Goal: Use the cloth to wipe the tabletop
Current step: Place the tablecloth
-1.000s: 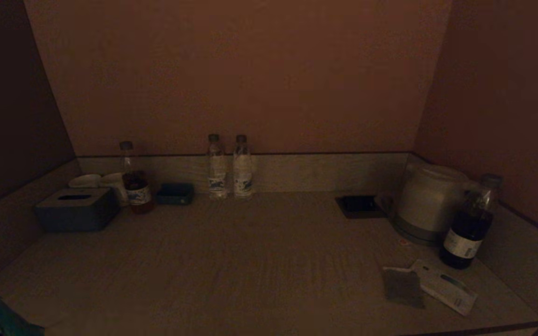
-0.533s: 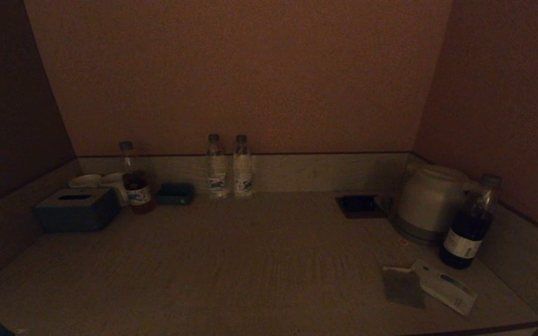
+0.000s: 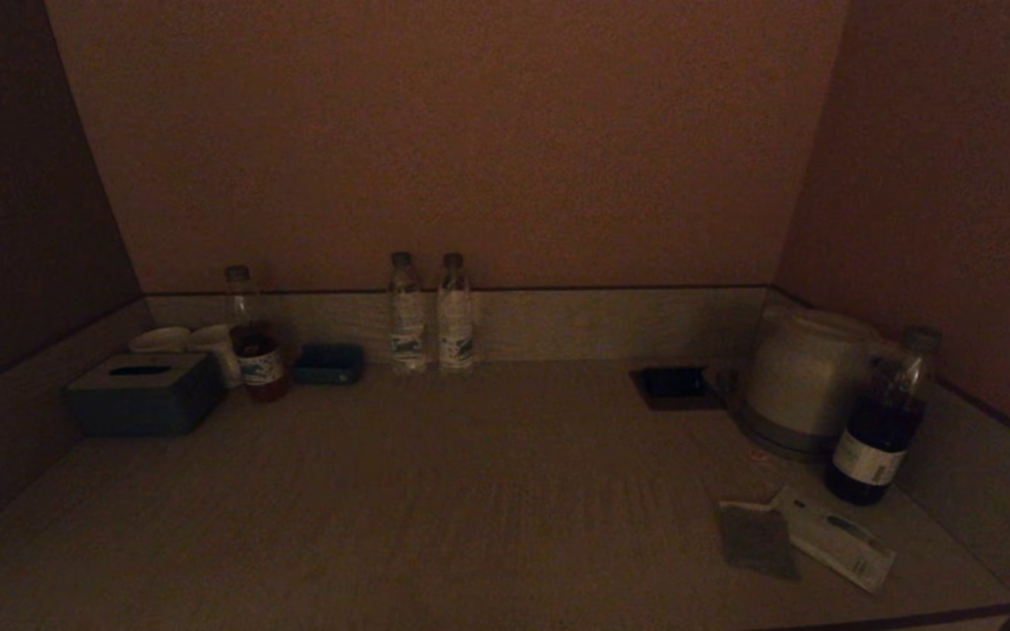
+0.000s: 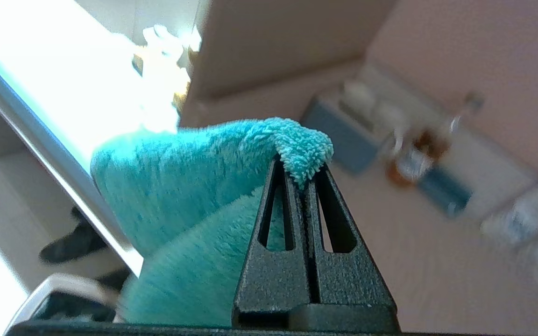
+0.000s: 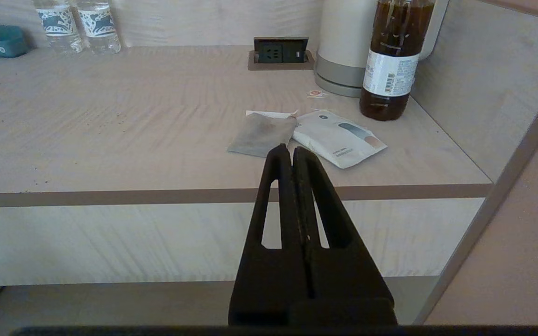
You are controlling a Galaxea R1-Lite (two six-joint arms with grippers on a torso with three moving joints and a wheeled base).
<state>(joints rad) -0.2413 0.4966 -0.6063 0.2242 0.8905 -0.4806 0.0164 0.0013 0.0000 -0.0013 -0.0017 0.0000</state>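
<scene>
The left gripper (image 4: 302, 175) is clamped on the fluffy teal cloth (image 4: 189, 186) off the front-left edge of the pale wooden tabletop (image 3: 470, 491), the right gripper (image 5: 292, 156) is pressed together in front, so wiping seems mostly left.

No text could be read: the dark bottle's (image 5: 392, 56) label showed only a barcode, and print on the packet (image 5: 339, 138) was too small.

Bottles (image 4: 414, 158) and the box beyond the left gripper (image 4: 300, 175) fingertips are just blur, and the cloth (image 4: 189, 205) hides whatever's beside them.
</scene>
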